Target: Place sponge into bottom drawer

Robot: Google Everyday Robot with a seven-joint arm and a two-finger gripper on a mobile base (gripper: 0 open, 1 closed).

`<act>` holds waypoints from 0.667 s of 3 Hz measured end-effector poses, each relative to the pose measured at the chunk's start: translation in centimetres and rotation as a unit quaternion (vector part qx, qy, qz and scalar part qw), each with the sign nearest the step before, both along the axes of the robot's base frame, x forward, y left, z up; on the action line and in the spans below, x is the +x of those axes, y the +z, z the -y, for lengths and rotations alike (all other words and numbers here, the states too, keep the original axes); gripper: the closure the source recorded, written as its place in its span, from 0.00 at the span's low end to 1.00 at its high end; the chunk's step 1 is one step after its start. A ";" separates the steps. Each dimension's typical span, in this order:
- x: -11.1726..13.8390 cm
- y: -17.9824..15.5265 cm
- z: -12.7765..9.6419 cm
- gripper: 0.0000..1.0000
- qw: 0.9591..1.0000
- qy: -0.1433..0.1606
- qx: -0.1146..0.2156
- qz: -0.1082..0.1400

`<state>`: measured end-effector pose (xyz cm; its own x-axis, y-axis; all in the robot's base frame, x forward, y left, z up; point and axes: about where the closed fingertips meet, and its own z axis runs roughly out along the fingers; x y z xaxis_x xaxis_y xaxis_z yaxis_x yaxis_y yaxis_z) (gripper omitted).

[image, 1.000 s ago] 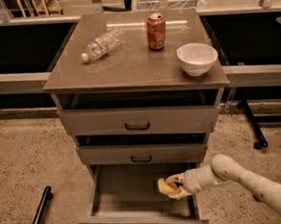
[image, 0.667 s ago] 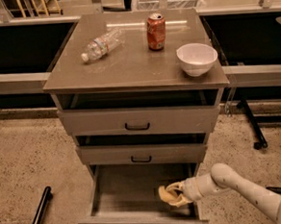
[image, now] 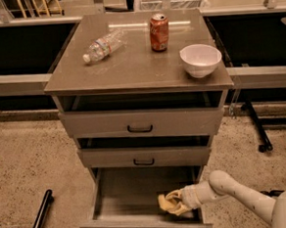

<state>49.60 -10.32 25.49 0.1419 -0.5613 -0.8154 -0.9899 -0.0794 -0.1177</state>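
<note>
The bottom drawer (image: 122, 223) of the grey cabinet is pulled open. The pale yellow sponge (image: 167, 203) sits low inside it at the right side, close to the drawer floor. My gripper (image: 174, 202) reaches in from the right over the drawer's right wall and is at the sponge; the white arm (image: 236, 190) runs off to the lower right. The sponge hides the fingertips.
On the cabinet top stand a red soda can (image: 159, 32), a white bowl (image: 200, 60) and a lying plastic bottle (image: 103, 45). The two upper drawers (image: 140, 124) with black handles are slightly open. A black bar (image: 40, 218) lies on the floor at left.
My gripper and the sponge have moved lower into the bottom drawer and slightly toward its front.
</note>
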 end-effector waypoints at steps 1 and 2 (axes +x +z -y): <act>0.8 1.5 -1.7 0.28 0.999 0.028 0.007 0.018; 1.2 3.5 -1.8 0.06 0.997 0.038 0.045 0.048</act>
<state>50.79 -8.48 29.01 0.2612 -0.4709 -0.8426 -0.9652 -0.1388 -0.2216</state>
